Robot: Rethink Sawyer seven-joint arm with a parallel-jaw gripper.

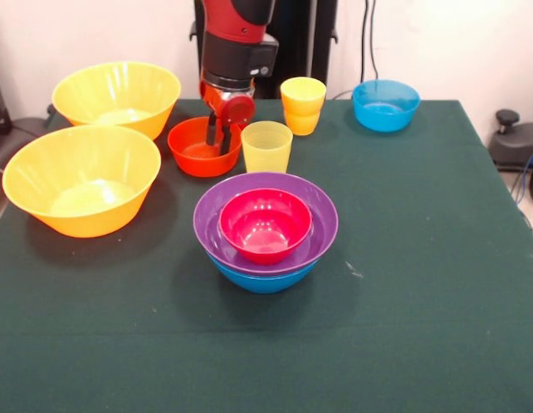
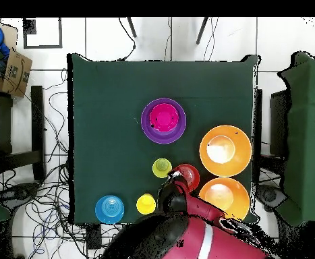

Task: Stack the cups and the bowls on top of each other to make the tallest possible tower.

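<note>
claw [image 1: 219,140] | inside orange-red bowl [image 1: 194,153] | finger state unclear | tower [image 1: 265,231] apart

Front camera: sits across the table [image 1: 421,301], faces the robot, angled down, fairly close; pedestal at 12 o'clock. Overhead camera: high, straight down, robot base at 6 o'clock, surrounding floor visible. Shared: most of the green tabletop [image 2: 112,114], rotated half round.

Worktop [image 1: 438,284], dark green cloth cover. Cardboard box [image 2: 13,73] on the floor beside it. Loose cables [image 2: 52,135] across pale floor tiles.
</note>
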